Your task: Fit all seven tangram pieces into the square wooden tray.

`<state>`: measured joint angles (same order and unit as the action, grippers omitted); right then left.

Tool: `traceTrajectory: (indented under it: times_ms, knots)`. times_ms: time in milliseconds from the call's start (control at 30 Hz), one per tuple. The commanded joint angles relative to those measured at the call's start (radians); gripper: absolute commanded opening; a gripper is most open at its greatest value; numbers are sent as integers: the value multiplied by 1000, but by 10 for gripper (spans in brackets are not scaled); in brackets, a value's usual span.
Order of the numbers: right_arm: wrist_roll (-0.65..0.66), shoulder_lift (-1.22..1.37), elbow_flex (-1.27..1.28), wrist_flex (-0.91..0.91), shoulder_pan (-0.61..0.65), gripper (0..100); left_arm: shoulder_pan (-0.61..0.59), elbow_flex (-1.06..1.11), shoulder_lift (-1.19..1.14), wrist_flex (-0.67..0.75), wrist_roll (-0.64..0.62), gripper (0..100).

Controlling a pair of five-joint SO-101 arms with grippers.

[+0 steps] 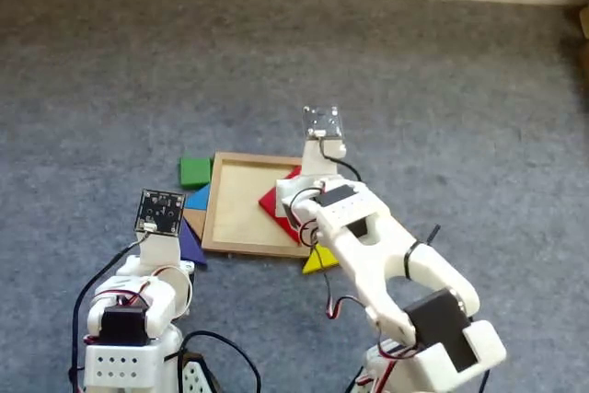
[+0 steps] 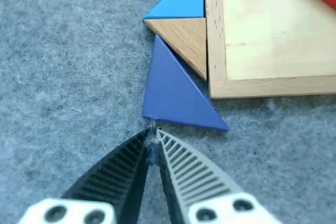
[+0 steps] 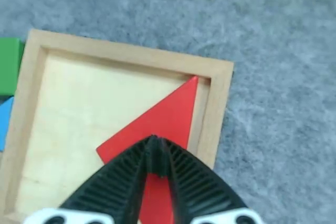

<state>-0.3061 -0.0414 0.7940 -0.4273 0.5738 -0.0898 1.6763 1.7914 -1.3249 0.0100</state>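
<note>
The square wooden tray [image 1: 248,158] lies mid-table with a red triangle [image 3: 168,116] inside, against its right wall. My right gripper [image 3: 153,141] is shut, its tips right over that red piece. Along the tray's left side lie a green square [image 1: 195,172], a light blue triangle [image 2: 181,1], a wood-coloured triangle [image 2: 186,38] and a dark blue triangle [image 2: 170,95]. My left gripper [image 2: 152,135] is shut with nothing in it, its tips just short of the dark blue triangle's near corner. A yellow triangle [image 1: 319,260] sits on the carpet by the tray's front right corner, partly under the right arm.
Grey carpet covers the whole table, with open room behind and to the right of the tray. The right arm [image 1: 368,246] stretches over the tray's right edge. Most of the tray floor [image 2: 268,24] is bare wood.
</note>
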Motion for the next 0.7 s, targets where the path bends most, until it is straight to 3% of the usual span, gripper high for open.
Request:
traceTrajectory:
  times_ms: [0, 167, 400, 667]
  knots:
    - [26, 27, -7, -31, -51, 5, -8, 19, 25, -5, 6, 6]
    - [157, 27, -8, -79, -96, 5, -8, 19, 25, -5, 6, 6]
    - [178, 8, -8, -82, -117, 5, -8, 19, 25, -5, 6, 6]
    - [180, -323, 50, -133, -120, 5, -8, 19, 25, -5, 6, 6]
